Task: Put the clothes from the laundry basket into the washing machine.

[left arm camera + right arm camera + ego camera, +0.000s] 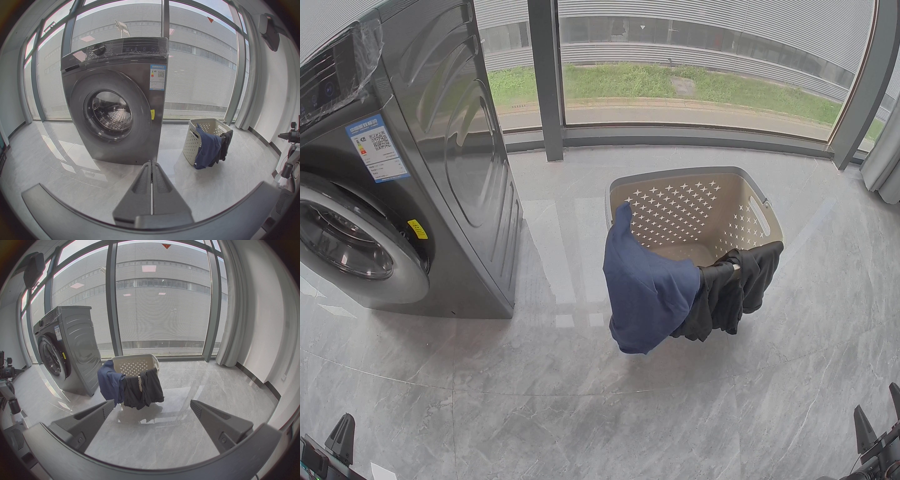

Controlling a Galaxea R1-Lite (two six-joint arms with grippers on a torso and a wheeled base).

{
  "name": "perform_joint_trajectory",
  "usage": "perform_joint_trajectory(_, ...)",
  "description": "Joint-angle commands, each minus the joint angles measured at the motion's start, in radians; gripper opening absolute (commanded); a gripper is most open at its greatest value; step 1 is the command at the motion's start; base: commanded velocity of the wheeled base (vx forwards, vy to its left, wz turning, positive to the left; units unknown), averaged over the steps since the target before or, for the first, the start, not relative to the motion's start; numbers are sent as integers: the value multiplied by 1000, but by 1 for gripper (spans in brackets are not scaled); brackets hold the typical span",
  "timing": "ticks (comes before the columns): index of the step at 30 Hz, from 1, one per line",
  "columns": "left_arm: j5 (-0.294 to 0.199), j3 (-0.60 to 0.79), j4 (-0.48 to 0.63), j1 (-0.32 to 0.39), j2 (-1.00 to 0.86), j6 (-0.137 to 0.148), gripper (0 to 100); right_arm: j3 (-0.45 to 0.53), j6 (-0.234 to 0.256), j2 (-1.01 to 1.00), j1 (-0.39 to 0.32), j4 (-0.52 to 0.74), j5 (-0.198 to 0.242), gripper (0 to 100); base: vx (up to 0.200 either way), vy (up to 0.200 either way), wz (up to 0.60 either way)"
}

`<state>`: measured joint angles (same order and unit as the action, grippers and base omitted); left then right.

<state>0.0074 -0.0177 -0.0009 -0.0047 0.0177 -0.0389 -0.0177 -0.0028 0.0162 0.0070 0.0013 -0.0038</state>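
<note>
While draped over the laundry basket (687, 206) rim, blue garment (647, 294) and black garment (731, 294), washing machine (456, 156) off left, bare floor (550, 387) between, left fingers (140, 184) pressed together, right fingers (84, 424) spread wide, basket bottom partly hidden.

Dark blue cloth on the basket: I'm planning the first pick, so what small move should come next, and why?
Probably advance the right gripper, jaws open, toward the dark blue cloth: it drapes over the near rim of the beige plastic laundry basket, while the left gripper is shut.
</note>
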Motion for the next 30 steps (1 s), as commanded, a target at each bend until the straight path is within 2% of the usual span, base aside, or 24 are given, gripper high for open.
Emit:
perform_joint_trajectory(1, 0, 18, -1, 0, -16, -1, 0, 16, 0, -12, 1, 0, 1, 100, 0, 0, 0)
perform_joint_trajectory(5, 0, 18, -1, 2, -18, 1, 0, 15, 0, -12, 1, 0, 1, 100, 0, 0, 0)
perform_joint_trajectory(14, 0, 18, -1, 0, -18, -1, 0, 15, 0, -12, 1, 0, 1, 100, 0, -200, 0)
perform_joint_trajectory(19, 0, 18, -1, 0, -16, -1, 0, 15, 0, -12, 1, 0, -1, 100, 0, 0, 0)
perform_joint_trajectory(23, 0, 18, -1, 0, -18, 1, 0, 16, 0, -12, 1, 0, -1, 100, 0, 0, -450)
perform_joint_trajectory(30, 0, 18, -1, 0, -16, 1, 0, 15, 0, -12, 1, 0, 1, 100, 200, 0, 0)
